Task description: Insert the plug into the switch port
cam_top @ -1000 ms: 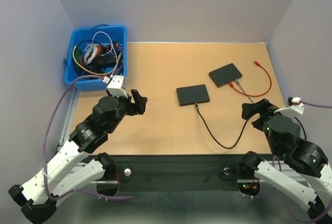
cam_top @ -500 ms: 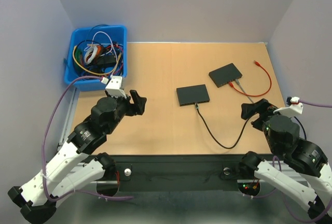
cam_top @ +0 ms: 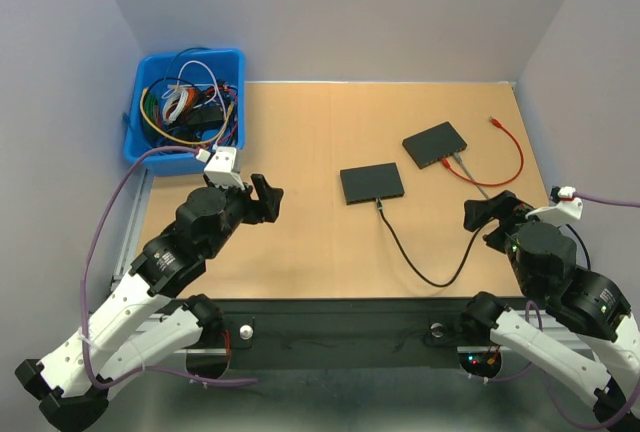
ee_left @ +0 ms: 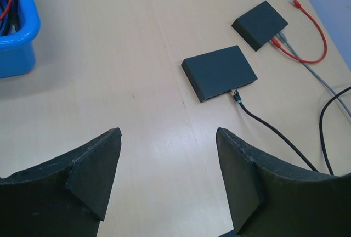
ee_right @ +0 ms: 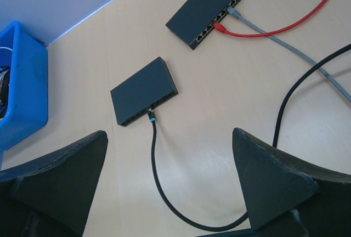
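Barely anything has moved this past second: my left gripper [cam_top: 267, 196] and right gripper [cam_top: 489, 212] hang back, jaws apart, holding nothing. The plug [ee_right: 150, 117] sits in the nearer of the 2 boxes, the switch [ee_right: 143, 99]. Looks finished to me.

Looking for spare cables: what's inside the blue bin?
The blue bin holds a tangle of cables, white, yellow, green and black among them. The pile covers the bin's floor, so anything underneath is hidden.
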